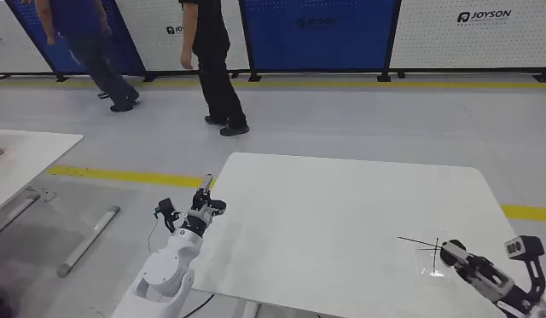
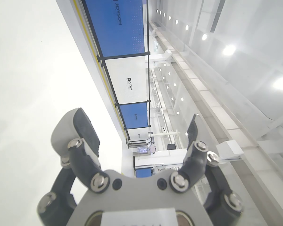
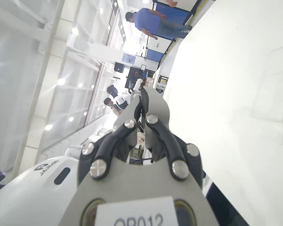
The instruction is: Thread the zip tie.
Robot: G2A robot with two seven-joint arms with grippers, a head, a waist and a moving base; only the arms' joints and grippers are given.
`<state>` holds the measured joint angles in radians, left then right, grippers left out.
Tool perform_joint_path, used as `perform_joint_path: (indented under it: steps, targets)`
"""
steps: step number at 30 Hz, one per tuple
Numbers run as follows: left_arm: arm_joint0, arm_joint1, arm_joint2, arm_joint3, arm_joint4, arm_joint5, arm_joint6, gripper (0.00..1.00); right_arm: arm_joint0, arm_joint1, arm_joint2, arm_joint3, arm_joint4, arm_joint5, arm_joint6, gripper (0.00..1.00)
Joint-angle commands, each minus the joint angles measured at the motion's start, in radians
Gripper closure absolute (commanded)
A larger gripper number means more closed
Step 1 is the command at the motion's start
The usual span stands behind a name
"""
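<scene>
Here, right tool (image 3: 141,95) closed at the zip tie (image 1: 418,243); left tool (image 2: 139,121) spread wide.

The right tool's fingers (image 3: 153,99) are pressed together. From above it sits at the bench's near right corner, with its tip (image 1: 445,254) meeting the thin black zip tie. Whether the tie is pinched between the fingers cannot be told. The tie runs from the tip toward the middle of the white bench (image 1: 341,224). A second thin black line crosses it just beside the tool. A faint see-through patch (image 1: 431,265), perhaps a pouch, lies under the crossing, its contents too faint to make out. The left tool (image 1: 207,194) hangs at the bench's left edge, holding nothing, well apart from the tie.
</scene>
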<state>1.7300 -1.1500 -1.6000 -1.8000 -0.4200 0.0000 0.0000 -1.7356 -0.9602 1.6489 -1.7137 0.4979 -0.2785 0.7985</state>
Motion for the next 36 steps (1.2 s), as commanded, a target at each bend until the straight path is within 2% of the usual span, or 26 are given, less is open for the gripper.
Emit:
perform_joint_path:
  steps: [1, 4, 15, 18, 20, 22, 25, 26, 36]
  targets:
    - [0.0, 0.0, 0.0, 0.0, 0.0, 0.0, 0.0, 0.0, -0.008, -0.006, -0.03, -0.04, -0.036, 0.004, -0.075, 1.0]
    - [0.0, 0.0, 0.0, 0.0, 0.0, 0.0, 0.0, 0.0, -0.01, -0.012, -0.072, -0.082, -0.113, 0.043, -0.157, 1.0]
    - [-0.002, 0.0, 0.003, 0.0, 0.004, 0.001, -0.007, 0.0, -0.01, -0.012, -0.072, -0.082, -0.113, 0.043, -0.157, 1.0]
    - [-0.01, 0.005, 0.022, -0.012, 0.075, 0.002, -0.105, 0.0, -0.01, -0.012, -0.072, -0.082, -0.113, 0.043, -0.157, 1.0]
    - [-0.003, 0.008, 0.038, -0.026, 0.118, -0.013, -0.172, 0.0, -0.01, -0.012, -0.072, -0.082, -0.113, 0.043, -0.157, 1.0]
    - [0.007, 0.013, 0.06, -0.046, 0.164, -0.03, -0.267, 0.0, -0.01, -0.012, -0.072, -0.082, -0.113, 0.043, -0.157, 1.0]
    - [0.01, 0.017, 0.085, -0.041, 0.185, -0.043, -0.368, 0.0, -0.01, -0.012, -0.072, -0.082, -0.113, 0.043, -0.157, 1.0]
    - [0.005, 0.016, 0.083, -0.033, 0.176, -0.043, -0.353, 0.0, -0.01, -0.012, -0.072, -0.082, -0.113, 0.043, -0.157, 1.0]
    - [0.005, 0.016, 0.083, -0.033, 0.176, -0.043, -0.353, 0.0, -0.01, -0.012, -0.072, -0.082, -0.113, 0.043, -0.157, 1.0]
